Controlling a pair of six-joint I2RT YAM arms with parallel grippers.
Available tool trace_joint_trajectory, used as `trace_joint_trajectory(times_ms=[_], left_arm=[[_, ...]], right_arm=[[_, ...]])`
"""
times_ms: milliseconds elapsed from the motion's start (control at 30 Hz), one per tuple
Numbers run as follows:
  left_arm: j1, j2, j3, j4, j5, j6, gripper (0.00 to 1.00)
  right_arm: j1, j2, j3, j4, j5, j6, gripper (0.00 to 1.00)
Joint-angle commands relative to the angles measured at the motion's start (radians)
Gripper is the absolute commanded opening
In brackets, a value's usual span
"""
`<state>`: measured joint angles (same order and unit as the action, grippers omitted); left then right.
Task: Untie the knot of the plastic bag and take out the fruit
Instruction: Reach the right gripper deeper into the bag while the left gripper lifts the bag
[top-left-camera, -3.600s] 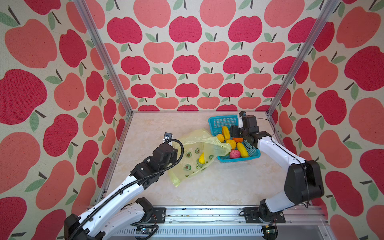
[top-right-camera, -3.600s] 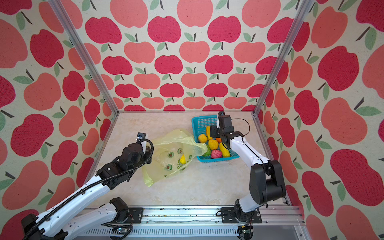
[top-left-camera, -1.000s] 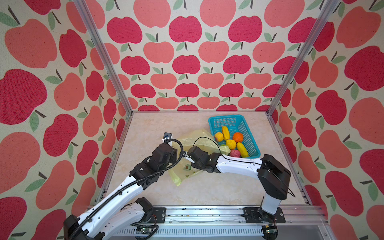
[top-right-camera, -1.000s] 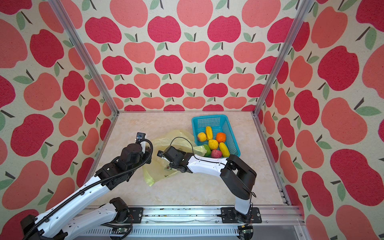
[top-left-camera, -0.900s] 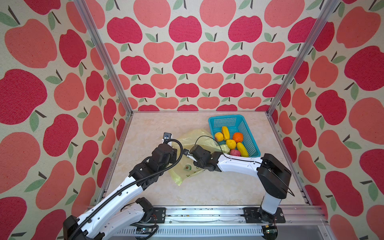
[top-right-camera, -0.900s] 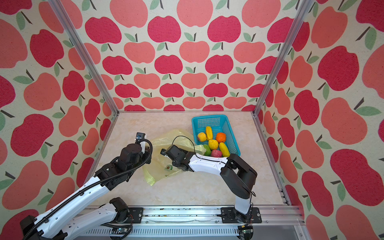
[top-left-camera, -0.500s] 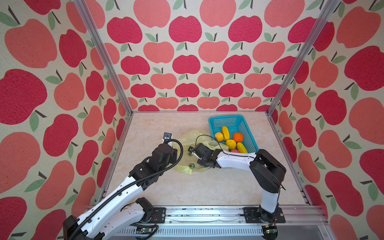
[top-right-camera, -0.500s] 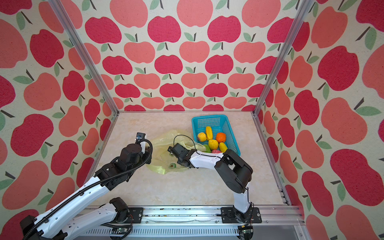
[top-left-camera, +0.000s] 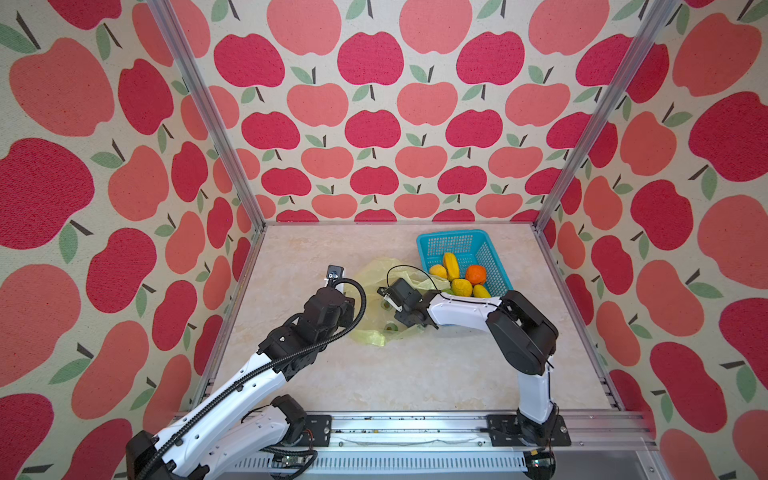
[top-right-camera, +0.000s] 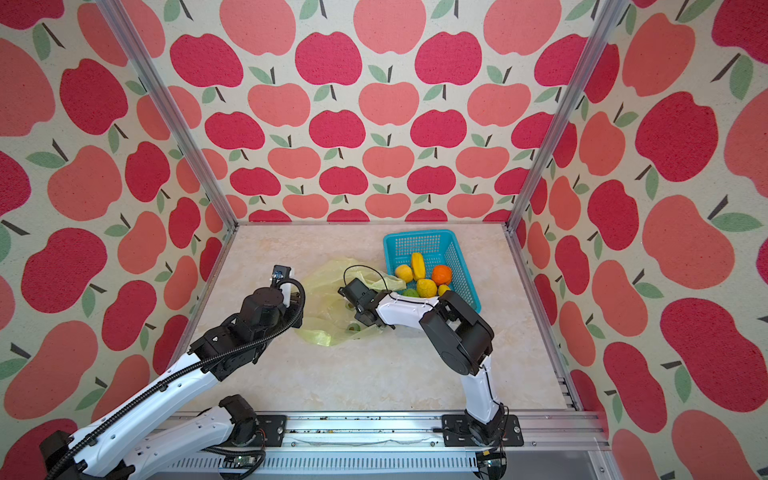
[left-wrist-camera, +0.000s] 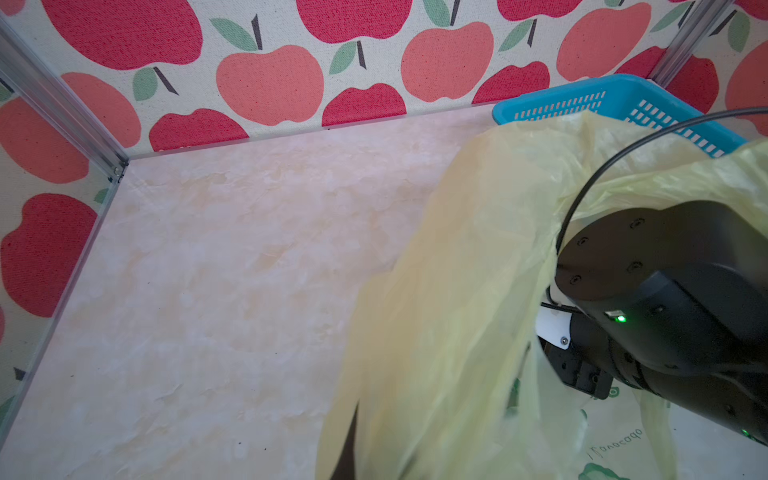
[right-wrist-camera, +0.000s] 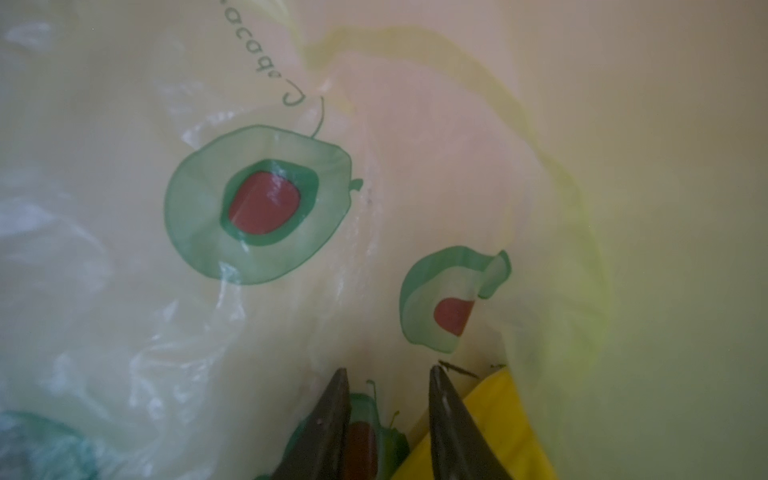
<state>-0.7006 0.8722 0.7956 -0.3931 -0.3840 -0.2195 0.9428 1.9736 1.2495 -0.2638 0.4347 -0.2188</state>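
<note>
Fruit (top-left-camera: 476, 274): six in basket (top-left-camera: 452, 234), one in plastic bag (top-left-camera: 374, 274); left gripper (top-left-camera: 352, 309) pinches the bag, right gripper (right-wrist-camera: 386, 374) ajar.

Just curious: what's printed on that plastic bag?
The bag is pale yellow, see-through, printed with green avocado halves with red pits; clearest in the right wrist view.

Light is bright and even, shadows soft; the right wrist view is blurred, inside the plastic bag (right-wrist-camera: 124, 299).
</note>
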Motion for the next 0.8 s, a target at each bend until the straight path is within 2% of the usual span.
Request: trace_joint_trajectory(times_ms=[0,67,167,233,367,467,567,667,767], left_arm=[[0.006,-0.003,-0.006,-0.004,-0.013,-0.018,0.0],[0.007,0.005,-0.004,-0.007,-0.042,-0.038,0.0],[0.01,0.018,0.06,-0.109,-0.151,-0.143,0.0],[0.011,-0.007,0.051,-0.109,-0.221,-0.192,0.0],[0.061,-0.065,0.008,0.034,-0.32,-0.131,0.0],[0.082,-0.05,0.09,0.064,-0.377,-0.047,0.0],[0.065,-0.033,0.167,0.081,-0.375,0.008,0.0],[-0.01,-0.022,0.157,0.136,-0.387,0.059,0.0],[-0.105,0.002,0.062,0.149,-0.389,0.035,0.0]], right_arm=[[0.021,-0.094,-0.016,0.008,-0.066,0.038,0.29],[0.038,-0.135,-0.017,0.043,-0.093,0.046,0.24],[0.062,-0.177,-0.007,0.093,-0.143,0.058,0.17],[0.072,-0.188,0.008,0.131,-0.167,0.07,0.13],[0.079,-0.193,0.061,0.164,-0.237,0.109,0.06],[0.098,-0.2,0.083,0.164,-0.23,0.112,0.09],[0.111,-0.201,0.081,0.164,-0.197,0.12,0.15],[0.118,-0.199,0.053,0.185,-0.184,0.14,0.19],[0.126,-0.192,0.021,0.2,-0.179,0.165,0.22]])
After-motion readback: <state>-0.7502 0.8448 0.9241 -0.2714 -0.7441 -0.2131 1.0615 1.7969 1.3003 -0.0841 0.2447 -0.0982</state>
